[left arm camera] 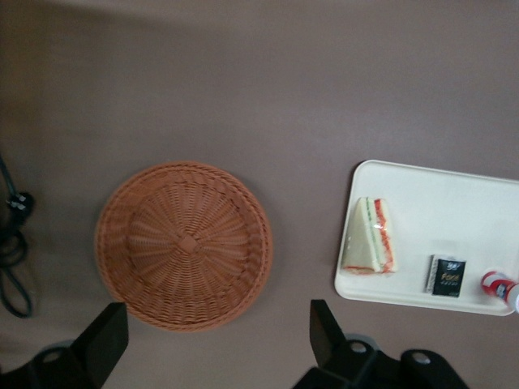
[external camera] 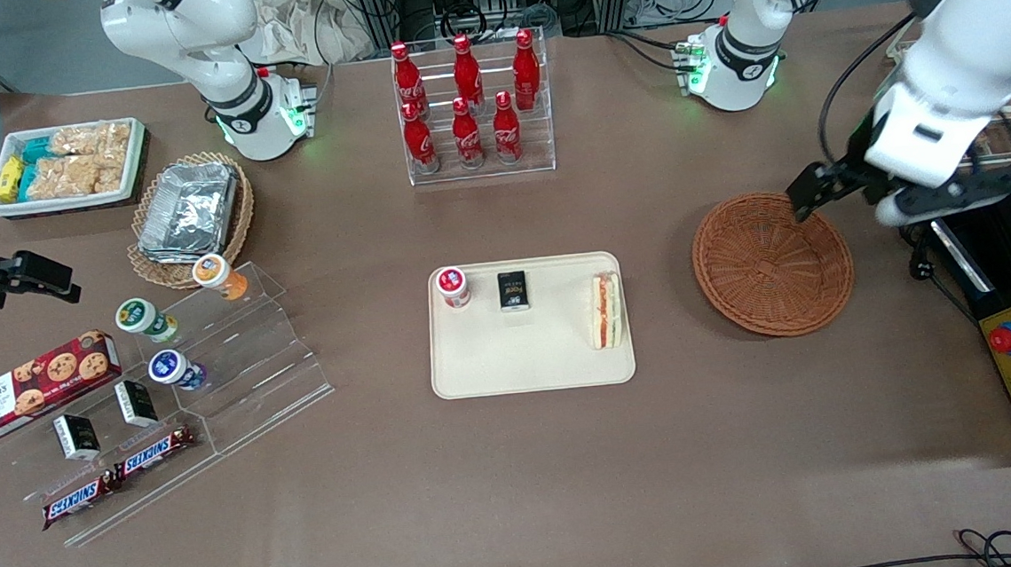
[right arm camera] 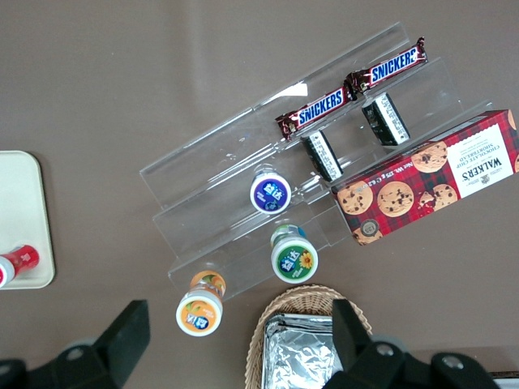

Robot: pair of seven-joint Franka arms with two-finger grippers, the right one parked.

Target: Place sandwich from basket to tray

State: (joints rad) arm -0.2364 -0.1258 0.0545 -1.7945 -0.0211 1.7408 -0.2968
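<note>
With the sandwich point(external camera: 606, 310) already lying by the tray point(external camera: 532, 363) edge nearest the empty basket point(external camera: 772, 263), keep the gripper point(external camera: 806, 196) wide open, holding nothing, and lift clear above the basket rim.

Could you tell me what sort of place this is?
Probably a robot lab's mock snack counter: cola bottles racked, Snickers bars displayed, cables overhead. The open claw hangs above the empty basket.

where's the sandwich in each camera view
Front view: sandwich lies on the tray, at the end nearest the basket.
Left wrist view: sandwich on the tray's edge, beside the basket; open gripper above.
Right wrist view: not in it.
Shared landmark: the tray.
</note>
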